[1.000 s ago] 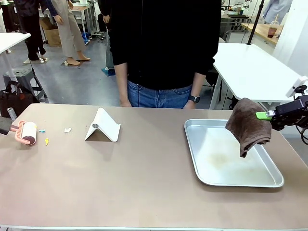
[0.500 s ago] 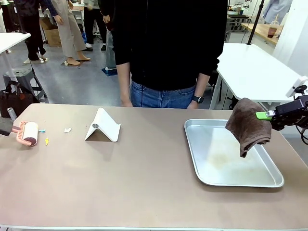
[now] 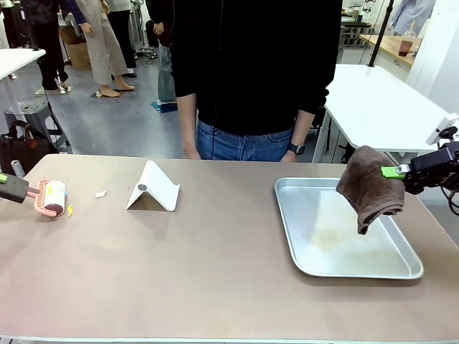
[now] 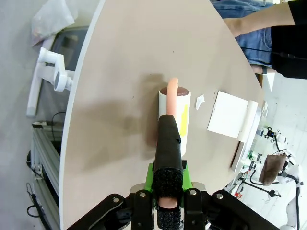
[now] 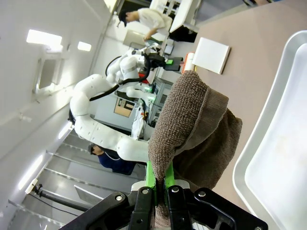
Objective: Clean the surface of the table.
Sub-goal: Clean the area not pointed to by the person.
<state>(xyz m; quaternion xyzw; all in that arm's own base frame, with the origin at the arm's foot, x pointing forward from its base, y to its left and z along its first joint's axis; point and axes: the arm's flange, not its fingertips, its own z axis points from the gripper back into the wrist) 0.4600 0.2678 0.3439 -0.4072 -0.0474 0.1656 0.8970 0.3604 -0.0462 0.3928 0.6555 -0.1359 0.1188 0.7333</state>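
Closer, yellow scrap [image 4: 183, 120] by roller [image 4: 185, 98], on table [image 4: 120, 72]

grip: my left gripper [image 4: 168, 191] clamped on the black foam handle [image 4: 169, 148] of a lint roller [image 4: 175, 112] | roller: white drum, pink frame, down on the taupe table [image 4: 120, 62], yellow scrap [image 4: 183, 117] stuck to it | near: white paper scrap [image 4: 199, 100] just beside the drum, white folded stand [image 4: 230, 115] beyond | table's far side: person [image 4: 259, 28], jeans, black sleeve

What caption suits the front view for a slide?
Left gripper holds a lint roller on the table; right gripper holds a brown cloth by the tray.
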